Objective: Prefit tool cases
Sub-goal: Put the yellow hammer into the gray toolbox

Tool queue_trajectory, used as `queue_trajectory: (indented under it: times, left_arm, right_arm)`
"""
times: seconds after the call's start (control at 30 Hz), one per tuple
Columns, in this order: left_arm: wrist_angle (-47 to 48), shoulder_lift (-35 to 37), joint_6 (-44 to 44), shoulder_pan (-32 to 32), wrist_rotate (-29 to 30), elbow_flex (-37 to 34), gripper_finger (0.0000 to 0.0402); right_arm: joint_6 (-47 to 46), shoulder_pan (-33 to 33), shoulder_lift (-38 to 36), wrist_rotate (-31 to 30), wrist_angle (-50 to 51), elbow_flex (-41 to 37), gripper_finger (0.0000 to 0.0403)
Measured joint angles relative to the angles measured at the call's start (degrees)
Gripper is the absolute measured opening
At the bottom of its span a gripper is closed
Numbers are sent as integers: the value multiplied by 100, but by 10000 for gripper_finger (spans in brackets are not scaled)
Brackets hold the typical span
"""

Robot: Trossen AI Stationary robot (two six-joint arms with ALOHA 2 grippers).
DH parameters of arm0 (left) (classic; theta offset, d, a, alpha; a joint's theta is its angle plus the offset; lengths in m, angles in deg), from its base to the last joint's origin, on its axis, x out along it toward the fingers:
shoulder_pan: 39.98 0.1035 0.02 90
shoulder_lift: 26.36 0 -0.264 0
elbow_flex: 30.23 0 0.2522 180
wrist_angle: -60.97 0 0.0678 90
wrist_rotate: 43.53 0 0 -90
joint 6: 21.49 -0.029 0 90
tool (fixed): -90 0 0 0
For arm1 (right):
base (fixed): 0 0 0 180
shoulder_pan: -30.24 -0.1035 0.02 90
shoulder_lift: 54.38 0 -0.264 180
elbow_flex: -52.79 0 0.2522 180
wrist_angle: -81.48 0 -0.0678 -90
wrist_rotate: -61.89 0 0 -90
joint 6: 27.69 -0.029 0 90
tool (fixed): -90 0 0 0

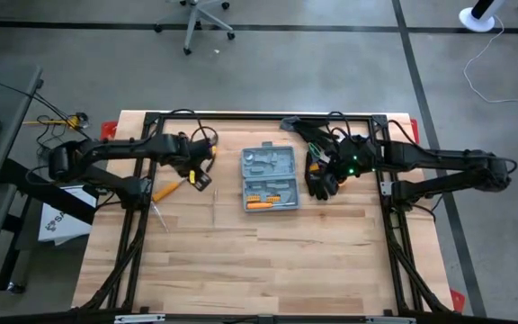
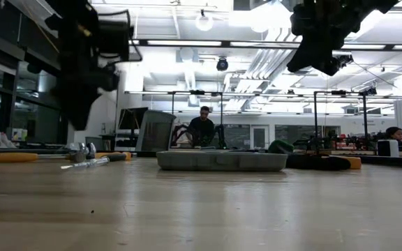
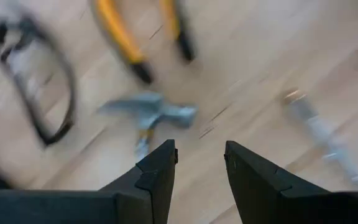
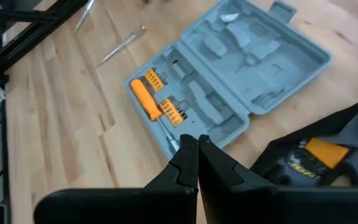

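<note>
Wooden boards make up the table, which sits on a grey floor with a black frame around it. Far behind it, a person sits in a big, bright room.

The tool case lies open and flat near the middle of the table. It is grey-blue. One half has empty shaped slots. The other half holds an orange-handled screwdriver and rows of small orange bits.

The left end effector hangs above the table, off to the left of the case. Its two dark fingers are a little way apart and hold nothing. Below it lie a small hammer and pliers with yellow handles. A thin silver tool lies near them.

The right end effector hangs just to the right of the case, above its edge. Its fingers are pressed tight together and hold nothing. A black work glove with a yellow patch lies on the table beside the case, under this arm.
</note>
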Motion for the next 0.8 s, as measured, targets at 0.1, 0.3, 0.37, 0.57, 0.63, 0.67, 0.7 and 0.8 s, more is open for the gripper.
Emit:
queue_trajectory:
  times: [0.1,0.3,0.37,0.57,0.63,0.67,0.7,0.8]
  left_arm:
    - [104,10,-48,60,9,-204,133]
    - [-266,15,-95,65,-213,-621,133]
    - [-291,15,-90,65,-164,-757,133]
    - [-413,15,250,65,251,-1053,133]
    - [-513,15,328,61,228,-1090,133]
    - [-541,15,344,59,221,-1096,133]
    - [-547,15,346,59,216,-1105,133]
    - [-542,15,344,59,233,-1112,133]
  right_arm:
    - [65,134,0,0,6,0,0]
    - [67,247,0,-2,65,0,0]
    - [67,243,0,0,100,0,0]
    - [145,243,0,-2,277,0,0]
    - [169,243,0,-2,303,0,0]
    - [171,243,0,-2,305,0,0]
    - [172,243,0,-1,305,0,0]
    - [172,243,0,0,319,0,0]
